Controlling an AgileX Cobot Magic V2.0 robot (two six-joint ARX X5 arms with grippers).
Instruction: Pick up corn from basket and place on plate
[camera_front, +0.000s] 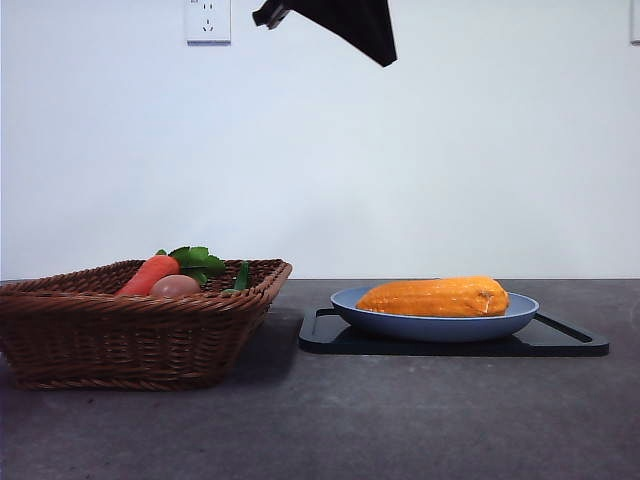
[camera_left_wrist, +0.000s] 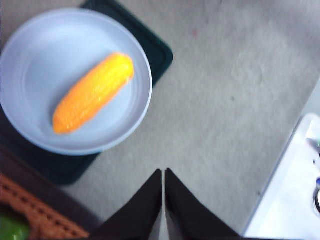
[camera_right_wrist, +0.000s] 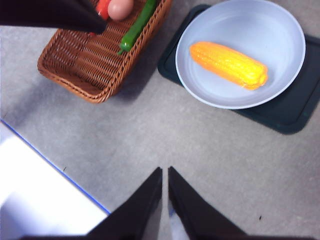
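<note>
The orange-yellow corn (camera_front: 435, 297) (camera_left_wrist: 92, 92) (camera_right_wrist: 228, 64) lies on its side in the blue plate (camera_front: 400, 322) (camera_left_wrist: 45, 50) (camera_right_wrist: 250, 20), with nothing touching it. To the left stands the brown wicker basket (camera_front: 130, 335) (camera_right_wrist: 80, 60), and one corner of it shows in the left wrist view (camera_left_wrist: 35, 215). My left gripper (camera_left_wrist: 164, 172) is shut and empty, high above the bare table beside the plate. My right gripper (camera_right_wrist: 165, 170) is also shut and empty, high over the table in front of the basket and plate. A black arm tip (camera_front: 340, 25) hangs at the top of the front view.
The plate rests on a flat black tray (camera_front: 450, 345) (camera_right_wrist: 295, 115). A carrot (camera_front: 148, 275) with green leaves, a pinkish egg (camera_front: 175, 286) (camera_right_wrist: 120, 7) and a green pepper (camera_right_wrist: 137, 25) lie in the basket. A white surface (camera_right_wrist: 40, 200) borders the table.
</note>
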